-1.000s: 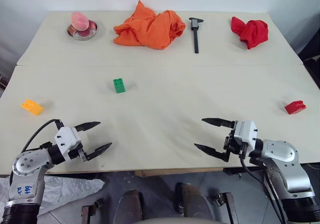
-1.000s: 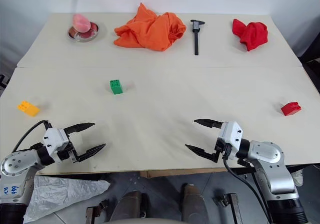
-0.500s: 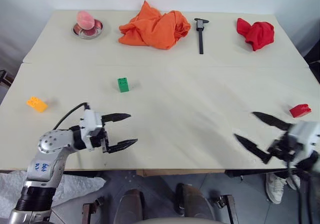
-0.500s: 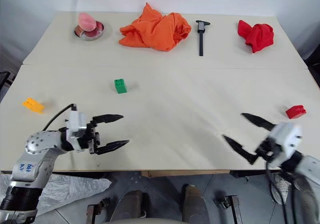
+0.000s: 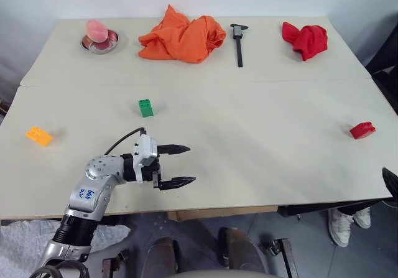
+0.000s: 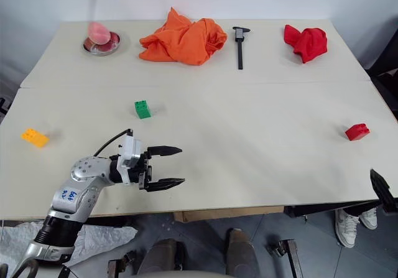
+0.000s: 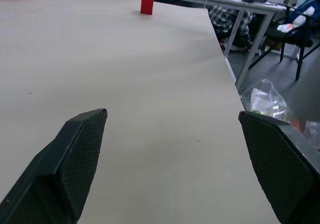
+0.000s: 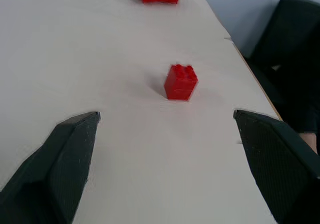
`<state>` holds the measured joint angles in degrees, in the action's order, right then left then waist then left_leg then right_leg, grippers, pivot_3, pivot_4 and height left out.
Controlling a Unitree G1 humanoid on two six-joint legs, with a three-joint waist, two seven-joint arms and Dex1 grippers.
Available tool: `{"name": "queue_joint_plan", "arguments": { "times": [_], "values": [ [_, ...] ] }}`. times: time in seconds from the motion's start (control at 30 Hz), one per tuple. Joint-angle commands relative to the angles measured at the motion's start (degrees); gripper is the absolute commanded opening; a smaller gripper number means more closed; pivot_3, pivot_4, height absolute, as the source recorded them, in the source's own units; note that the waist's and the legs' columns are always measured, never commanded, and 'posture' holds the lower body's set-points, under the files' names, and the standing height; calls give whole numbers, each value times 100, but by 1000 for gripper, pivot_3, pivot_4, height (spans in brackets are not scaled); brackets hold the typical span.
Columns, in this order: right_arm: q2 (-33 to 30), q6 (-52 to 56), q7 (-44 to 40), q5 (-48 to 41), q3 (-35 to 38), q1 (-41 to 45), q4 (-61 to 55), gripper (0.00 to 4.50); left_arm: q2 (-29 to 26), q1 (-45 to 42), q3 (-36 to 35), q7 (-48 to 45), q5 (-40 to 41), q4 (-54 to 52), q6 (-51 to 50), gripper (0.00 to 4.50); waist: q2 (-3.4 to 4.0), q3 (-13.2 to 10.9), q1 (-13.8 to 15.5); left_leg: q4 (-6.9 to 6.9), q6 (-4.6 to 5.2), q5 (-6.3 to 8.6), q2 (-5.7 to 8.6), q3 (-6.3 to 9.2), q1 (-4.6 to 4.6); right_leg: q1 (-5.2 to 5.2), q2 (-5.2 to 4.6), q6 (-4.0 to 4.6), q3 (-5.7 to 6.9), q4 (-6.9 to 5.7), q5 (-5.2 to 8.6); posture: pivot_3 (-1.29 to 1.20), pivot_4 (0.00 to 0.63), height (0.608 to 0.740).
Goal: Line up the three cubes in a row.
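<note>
Both my arms have swung rightward: left gripper over the tabletop's near edge, right gripper facing the red cube; fingers spread wide, empty.

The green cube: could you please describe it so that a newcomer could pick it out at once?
Start from the big orange cloth at the far side of the table. Nearer the robot and a little to the left of it stands the green cube, alone on bare tabletop. It is the only green thing; the other two cubes lie towards the table's side edges.
</note>
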<state>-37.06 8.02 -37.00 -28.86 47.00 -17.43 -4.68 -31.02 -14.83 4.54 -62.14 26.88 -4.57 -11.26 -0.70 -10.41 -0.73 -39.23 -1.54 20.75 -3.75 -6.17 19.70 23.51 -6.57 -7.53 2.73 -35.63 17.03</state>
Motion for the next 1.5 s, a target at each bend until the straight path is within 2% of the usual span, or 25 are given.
{"name": "queue_joint_plan", "arguments": {
  "times": [0.03,0.13,0.3,0.53,0.7,0.8,0.9,1.03,1.1,1.17,1.23,1.3,1.4,1.5],
  "values": [
    [-595,433,431,216,-282,867,500,4486,-25,-30,-152,35,98,-316,-32,4500,14,9,-18,0,0,0,0,-2,-5,-3,0,0,-3,-2,0,0,150,740],
    [-1050,846,676,460,-760,1979,1573,4486,-74,9,-198,31,56,-371,-16,4500,21,13,-18,1,-1,-1,0,-1,-10,-3,2,1,-6,-9,0,0,150,740],
    [-1583,897,516,1066,-1722,3676,3645,4486,-96,79,-256,133,35,-564,-73,4500,24,13,19,3,-1,-1,2,1,-1,0,1,0,-4,-1,0,0,150,740],
    [-1873,254,213,1760,-2583,5071,5829,4486,-162,357,-370,315,54,-901,-162,4500,34,17,38,2,5,2,3,-4,36,21,1,-15,-1,5,-8,0,150,740],
    [-1952,77,-18,2015,-2893,5548,6642,4486,-171,404,-401,392,40,-953,-179,4500,34,17,43,1,5,2,2,-1,43,24,2,-16,4,10,-9,0,150,740],
    [-1921,-60,-312,2041,-2975,5736,6865,3881,-158,370,-393,394,23,-911,-153,4500,35,17,31,0,5,2,2,-2,44,24,2,-18,4,12,-10,0,150,740],
    [-1901,-95,-453,2137,-3110,5862,7007,2883,-152,327,-363,360,2,-863,-136,4500,35,17,10,0,4,2,1,-1,44,24,3,-18,4,11,-10,0,150,740],
    [-1922,-329,-677,2296,-3301,5954,7055,1533,-156,271,-360,343,-22,-805,-122,4500,35,16,-11,0,4,2,1,-2,44,24,2,-18,4,12,-10,0,150,740],
    [-1861,-535,-1167,2227,-3351,5985,6844,1486,-198,302,-437,340,-20,-754,-105,4500,36,16,-23,0,4,2,1,-1,45,24,2,-19,4,12,-10,0,150,740],
    [-1737,-675,-2043,2067,-3462,5874,6353,1486,-242,369,-511,339,-26,-702,-74,4500,38,15,-59,1,4,2,1,-1,45,24,2,-19,5,12,-10,0,150,740],
    [-1592,-829,-3090,1908,-3836,5478,5222,1486,-285,482,-599,341,-46,-611,-17,4500,38,15,-92,2,4,2,0,1,45,24,3,-19,6,12,-10,0,150,740],
    [-1463,-652,-3766,1697,-4204,5166,3956,1486,-339,626,-690,316,-76,-493,76,4500,38,15,-130,2,2,3,-4,3,43,24,6,-20,8,11,-11,0,150,740],
    [-1109,-74,-3974,1545,-4658,5257,2717,1486,-382,826,-757,281,-107,-320,229,4500,41,13,-165,1,-1,3,-8,0,40,27,5,-20,9,3,-11,0,150,740],
    [-583,225,-3876,1669,-5129,5548,2284,1486,-354,937,-802,275,-102,-198,326,4500,41,13,-114,-15,-2,3,-6,4,44,29,2,-19,11,-5,-10,0,150,740]
  ]
}}
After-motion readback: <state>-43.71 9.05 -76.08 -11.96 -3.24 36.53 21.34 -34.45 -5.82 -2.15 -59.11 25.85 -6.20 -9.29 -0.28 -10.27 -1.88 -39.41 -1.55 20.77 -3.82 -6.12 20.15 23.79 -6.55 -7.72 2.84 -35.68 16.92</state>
